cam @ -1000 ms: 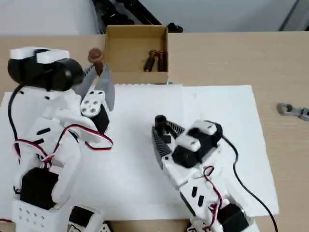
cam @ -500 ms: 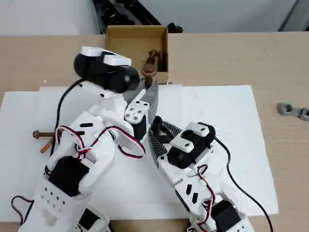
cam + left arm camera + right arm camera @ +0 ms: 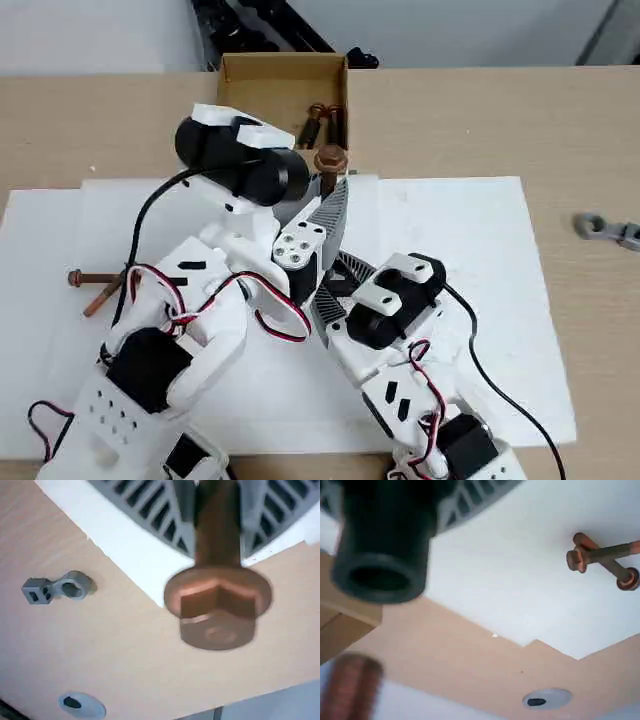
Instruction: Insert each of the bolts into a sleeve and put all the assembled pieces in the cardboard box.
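My left gripper [image 3: 329, 187] is shut on a copper bolt [image 3: 330, 159], held head-up just in front of the cardboard box [image 3: 250, 100]. In the left wrist view the bolt's hex head [image 3: 218, 605] sticks out past the grey fingers [image 3: 150, 505]. Just below it, my right gripper [image 3: 338, 285] is shut on a black sleeve [image 3: 382, 555], whose open bore faces the camera. A threaded copper shaft [image 3: 350, 687] shows close beside the sleeve. Two loose bolts [image 3: 92, 285] lie crossed on the white sheet at the left. Assembled pieces [image 3: 325, 122] lie in the box.
A small grey wrench-like part [image 3: 605, 228] lies on the bare wood at the far right. The white sheet [image 3: 460, 230] covers the middle of the table. A round grommet hole [image 3: 542, 699] sits in the tabletop. Both arms crowd the sheet's centre.
My left arm has swung right from beside the box's left corner to above the right gripper, carrying the bolt. The right arm shifted only slightly.
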Tool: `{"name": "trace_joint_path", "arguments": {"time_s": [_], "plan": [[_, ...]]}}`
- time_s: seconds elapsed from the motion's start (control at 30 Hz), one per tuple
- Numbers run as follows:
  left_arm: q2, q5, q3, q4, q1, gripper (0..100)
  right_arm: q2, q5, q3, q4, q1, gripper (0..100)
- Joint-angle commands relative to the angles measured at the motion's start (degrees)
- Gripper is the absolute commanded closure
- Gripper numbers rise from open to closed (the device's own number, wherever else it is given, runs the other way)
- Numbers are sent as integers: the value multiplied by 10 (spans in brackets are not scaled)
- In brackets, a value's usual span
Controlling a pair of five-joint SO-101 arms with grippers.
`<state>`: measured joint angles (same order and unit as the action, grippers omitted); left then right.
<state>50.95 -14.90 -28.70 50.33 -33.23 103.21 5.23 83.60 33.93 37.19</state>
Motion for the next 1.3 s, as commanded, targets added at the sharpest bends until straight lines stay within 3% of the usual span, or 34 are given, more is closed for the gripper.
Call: {"name": "trace_joint_path", "arguments": {"time_s": [0.0,1.1,1.27], "plan": [[-1,-4,13,1,-2,995,6,-7,-8,-16,0,995],[0,-4,-15,-4,0,995,5,-4,-46,-61,-1,995],[0,0,-12,17,0,995,6,-4,-52,-58,-29,995]]}}
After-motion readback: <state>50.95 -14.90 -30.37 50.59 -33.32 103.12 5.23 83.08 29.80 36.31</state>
